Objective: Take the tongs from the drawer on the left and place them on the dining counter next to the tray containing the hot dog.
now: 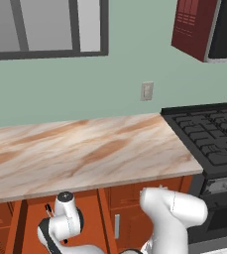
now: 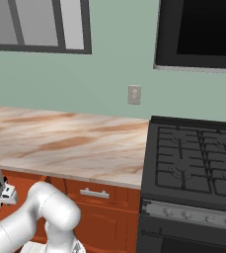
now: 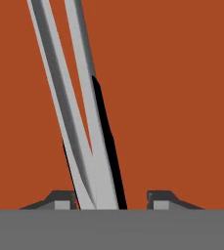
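Observation:
The tongs (image 3: 84,122), two long silver-grey arms that meet near my fingers, lie on the red-brown floor of the open drawer (image 3: 182,97). My gripper (image 3: 112,200) straddles them at their joined end. The left fingertip (image 3: 62,201) touches the metal, and a gap still separates the right fingertip (image 3: 162,200) from it. In the left base view my hand reaches down into the drawer (image 1: 33,223) below the counter edge, and a black tong tip (image 1: 48,210) shows beside it. The dining counter and the tray are out of view.
The wall-side stone counter (image 1: 85,149) overhangs the drawer just above my hand. A black stove (image 2: 198,158) stands to the right, with red-brown cabinet fronts (image 2: 99,207) and a silver handle beside it. A window and a wall outlet (image 1: 146,91) sit behind.

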You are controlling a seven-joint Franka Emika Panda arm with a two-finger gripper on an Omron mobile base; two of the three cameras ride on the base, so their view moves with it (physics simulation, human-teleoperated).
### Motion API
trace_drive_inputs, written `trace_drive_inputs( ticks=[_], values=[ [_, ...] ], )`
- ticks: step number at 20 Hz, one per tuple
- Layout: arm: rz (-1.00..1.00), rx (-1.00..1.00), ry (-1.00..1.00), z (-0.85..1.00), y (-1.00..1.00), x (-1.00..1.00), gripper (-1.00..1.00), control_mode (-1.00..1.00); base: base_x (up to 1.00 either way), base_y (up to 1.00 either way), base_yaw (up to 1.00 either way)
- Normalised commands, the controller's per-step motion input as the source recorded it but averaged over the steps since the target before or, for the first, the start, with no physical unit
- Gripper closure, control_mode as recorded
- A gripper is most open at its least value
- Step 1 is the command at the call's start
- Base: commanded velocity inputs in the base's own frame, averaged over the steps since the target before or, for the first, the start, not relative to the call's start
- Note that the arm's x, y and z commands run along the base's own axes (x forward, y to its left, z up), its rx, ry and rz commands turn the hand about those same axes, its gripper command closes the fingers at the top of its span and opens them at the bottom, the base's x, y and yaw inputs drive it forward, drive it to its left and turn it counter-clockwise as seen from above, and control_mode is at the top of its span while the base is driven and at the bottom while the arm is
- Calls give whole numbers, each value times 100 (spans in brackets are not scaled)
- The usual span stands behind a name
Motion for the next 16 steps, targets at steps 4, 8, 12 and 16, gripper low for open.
trace_drive_inputs(
  ticks=[4,8,12,16],
  values=[
    [0,0,0,0,0,0,100,-100,0,0,0],
    [0,0,0,7,0,-9,100,-100,0,0,0],
    [1,2,0,46,0,-34,100,-100,0,0,0],
    [1,2,0,63,0,-49,100,-100,0,0,0]
  ],
)
